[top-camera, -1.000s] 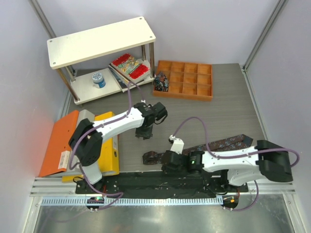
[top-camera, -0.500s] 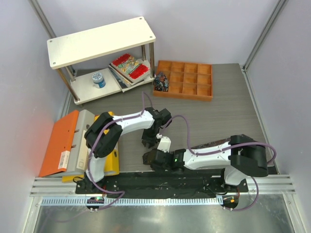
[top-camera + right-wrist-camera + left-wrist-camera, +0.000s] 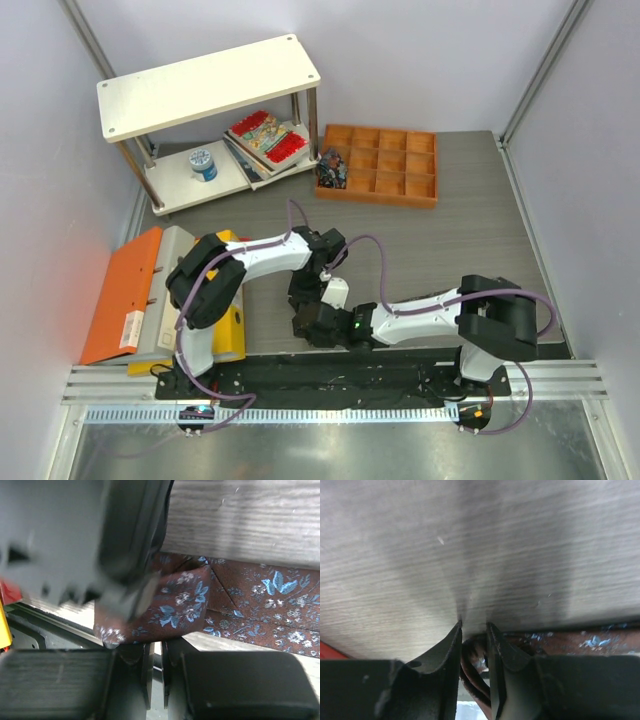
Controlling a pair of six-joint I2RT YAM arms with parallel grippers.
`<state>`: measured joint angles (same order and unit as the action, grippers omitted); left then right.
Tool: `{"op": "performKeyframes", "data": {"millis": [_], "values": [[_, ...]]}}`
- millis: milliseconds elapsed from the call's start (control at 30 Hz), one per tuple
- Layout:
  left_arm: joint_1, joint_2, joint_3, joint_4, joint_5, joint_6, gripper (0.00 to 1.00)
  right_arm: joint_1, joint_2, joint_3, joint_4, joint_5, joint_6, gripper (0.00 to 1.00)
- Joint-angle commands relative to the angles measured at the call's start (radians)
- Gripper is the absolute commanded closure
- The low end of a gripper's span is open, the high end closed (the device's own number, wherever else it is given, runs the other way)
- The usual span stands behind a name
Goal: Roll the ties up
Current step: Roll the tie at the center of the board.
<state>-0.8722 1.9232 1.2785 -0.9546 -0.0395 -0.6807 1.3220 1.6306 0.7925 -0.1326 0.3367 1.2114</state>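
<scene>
A dark brown tie with small blue flowers (image 3: 260, 592) lies along the table's near edge. In the top view the right arm covers most of it, and only its left end (image 3: 298, 326) shows. That end is folded over and lifted (image 3: 182, 600). My left gripper (image 3: 303, 300) stands over it, its narrow jaws (image 3: 474, 627) shut on a loop of the tie (image 3: 472, 656). My right gripper (image 3: 313, 326) reaches in from the right, jaws (image 3: 157, 647) nearly together, their tips tucked under the fold's lower edge. The left gripper (image 3: 125, 545) is a grey blur there.
A white shelf (image 3: 210, 85) at the back left holds red patterned books (image 3: 265, 135) and a blue-white spool (image 3: 203, 163). An orange compartment tray (image 3: 380, 165) sits behind. Orange (image 3: 125, 295) and yellow (image 3: 230, 310) binders lie left of the grippers.
The right gripper has slid left along the tie to its left end. The left gripper has come nearer and down onto that same end. The right arm now covers most of the tie.
</scene>
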Motion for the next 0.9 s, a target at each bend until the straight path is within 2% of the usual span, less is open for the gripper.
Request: {"op": "performKeyframes", "data": {"millis": [0,500,600,867], "values": [[-0.002,-0.033,-0.057,0.020,0.082,-0.019,0.72,-0.035,0.020,0.007,0.002,0.021,-0.035,0.85],[-0.002,-0.059,-0.111,0.040,0.184,-0.028,0.63,-0.053,0.025,0.027,0.019,0.028,-0.081,0.86],[0.004,-0.044,-0.093,0.018,0.142,-0.026,0.60,-0.053,-0.020,0.016,0.002,0.012,-0.088,0.86],[0.053,-0.010,0.033,-0.071,0.008,-0.017,0.44,-0.017,-0.147,0.039,-0.081,-0.027,-0.136,0.81]]}}
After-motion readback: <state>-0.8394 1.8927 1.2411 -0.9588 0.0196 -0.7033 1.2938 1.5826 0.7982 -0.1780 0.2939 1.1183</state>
